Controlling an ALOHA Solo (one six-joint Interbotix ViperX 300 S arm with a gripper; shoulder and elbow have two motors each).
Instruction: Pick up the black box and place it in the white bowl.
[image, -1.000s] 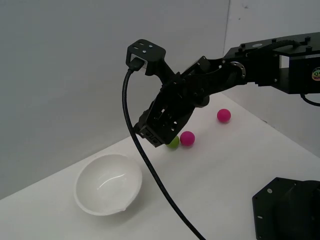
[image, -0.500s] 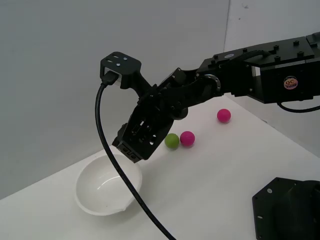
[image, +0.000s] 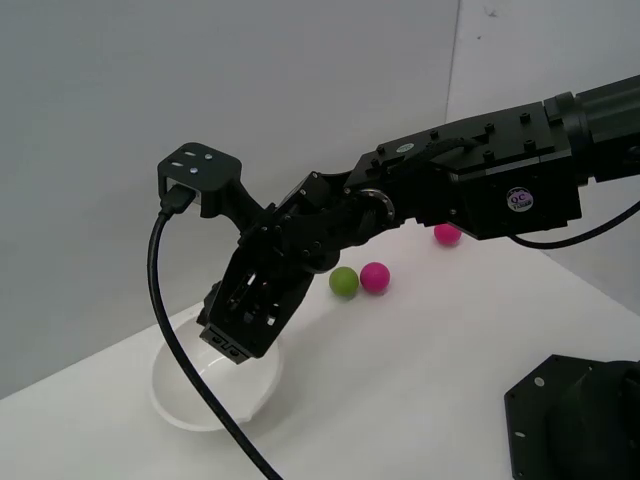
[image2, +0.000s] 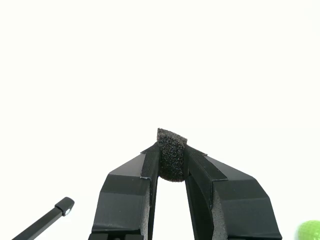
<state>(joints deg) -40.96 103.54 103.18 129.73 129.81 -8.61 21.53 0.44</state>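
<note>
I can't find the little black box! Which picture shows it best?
The wrist view: the black box sits pinched between the gripper fingers. In the exterior view the gripper hangs over the white bowl, and the box can't be seen.

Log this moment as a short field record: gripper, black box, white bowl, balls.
gripper: shut on the black box, poised above the white bowl
black box: pinched between the fingertips, off the table
white bowl: on the table at the exterior view's left, partly hidden by the arm
green ball: on the table, beside a pink ball
second pink ball: farther back, partly hidden by the arm
</note>
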